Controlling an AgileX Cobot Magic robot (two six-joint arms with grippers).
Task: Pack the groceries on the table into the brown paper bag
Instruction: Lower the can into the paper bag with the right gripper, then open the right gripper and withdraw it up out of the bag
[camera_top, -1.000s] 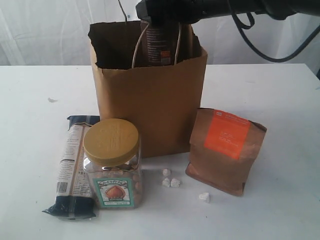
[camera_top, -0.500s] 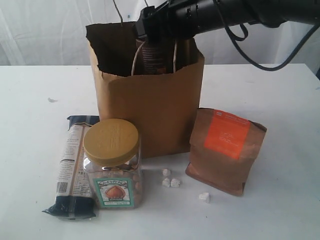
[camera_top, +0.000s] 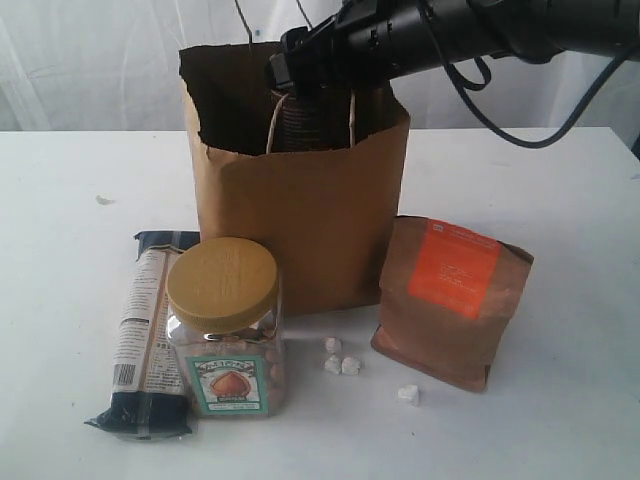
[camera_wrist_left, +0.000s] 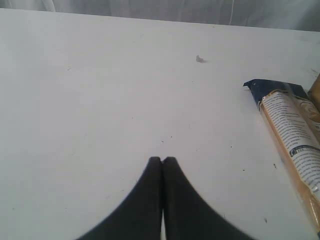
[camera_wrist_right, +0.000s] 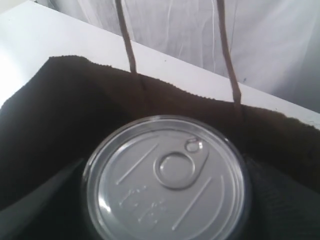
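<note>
Exterior view: the brown paper bag (camera_top: 300, 220) stands open on the table (camera_top: 560, 180). The right gripper (camera_top: 300, 72) is spread wide around a dark tin can (camera_top: 300, 125), clasping it in the bag's mouth between the handle loops. The right wrist view shows the can's silver ring-pull lid and dark bag interior; nothing else inside can be made out.

In front of the bag are a tan-lidded nut jar (camera_top: 225, 325) holding nuts, its green label picturing a nut, a long dark-blue/beige packet (camera_top: 148, 335) and an orange-labelled brown pouch (camera_top: 452, 300). None of their print is legible.

The left gripper (camera_wrist_left: 162, 165) is fully closed and empty over bare table.
</note>
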